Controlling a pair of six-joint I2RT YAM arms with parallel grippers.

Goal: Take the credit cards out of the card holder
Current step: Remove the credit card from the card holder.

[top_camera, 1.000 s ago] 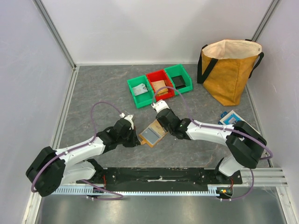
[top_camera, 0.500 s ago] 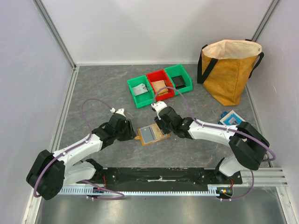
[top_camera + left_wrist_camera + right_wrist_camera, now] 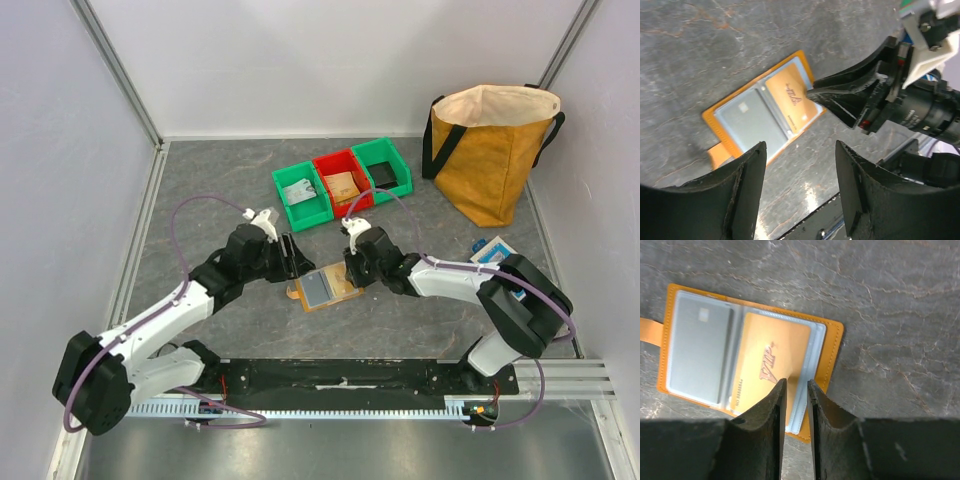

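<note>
The card holder (image 3: 318, 289) lies open on the table (image 3: 200, 190) between both arms, its long axis running from one gripper toward the other. The right gripper (image 3: 796, 383), narrow and holding nothing, stands directly over the orange credit card (image 3: 771, 357) in its near half. The left gripper (image 3: 800, 150), wide open, hovers beside the half with the grey credit card (image 3: 752, 117).

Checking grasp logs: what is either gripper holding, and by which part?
Left gripper: nothing, open. Right gripper: near-shut fingertips sit at the orange VIP card's edge in the card holder; an actual pinch cannot be told.
</note>
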